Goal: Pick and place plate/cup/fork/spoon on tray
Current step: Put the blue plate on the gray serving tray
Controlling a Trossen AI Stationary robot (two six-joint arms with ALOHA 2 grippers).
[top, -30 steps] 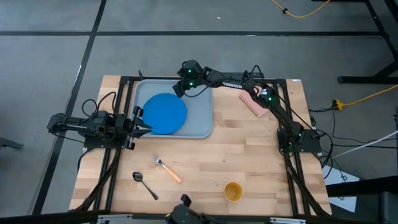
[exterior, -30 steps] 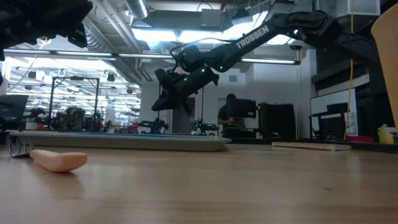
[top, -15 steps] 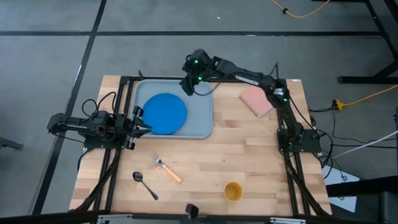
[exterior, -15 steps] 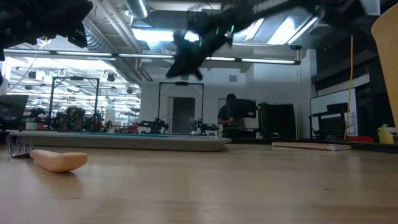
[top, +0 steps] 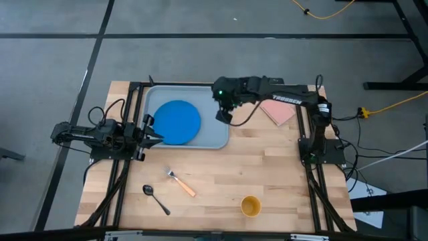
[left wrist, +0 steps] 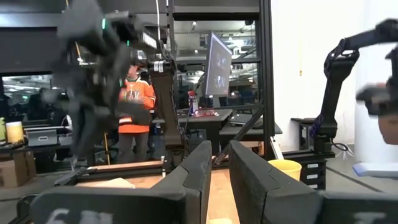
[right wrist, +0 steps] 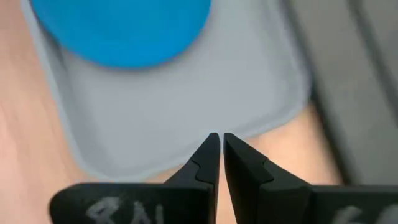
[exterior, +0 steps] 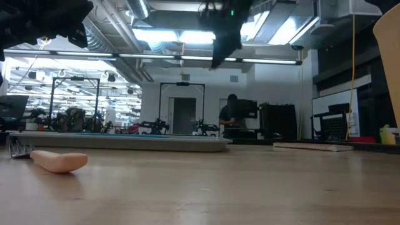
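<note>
A: A wooden table (top: 267, 174) is being seen from above, with grey floor around it. What is being counted on it?

B: One tray (top: 215, 130), one plate (top: 177, 122) lying in it, one fork (top: 180, 183), one spoon (top: 155, 197) just beside the fork, one cup (top: 251, 205) well apart towards the near right, and one pink pad (top: 277, 110) at the far right.

A: And the arms?

B: Two. The right gripper (top: 225, 114) is being held in the air over the tray's right rim, empty, its fingers nearly closed with only a thin slit between them, as the right wrist view is showing. The left gripper (top: 152, 130) is resting at the tray's left edge, its fingers parted by a narrow gap and nothing held.

A: What is being shown only in some views?

B: From table height, the fork's handle is lying at the left and the tray is reduced to a thin strip; a person (exterior: 232, 119) is being seen in the room behind. The spoon is not being seen there, and the cup is cut off at the right edge. In the left wrist view the right arm is blurred.
</note>
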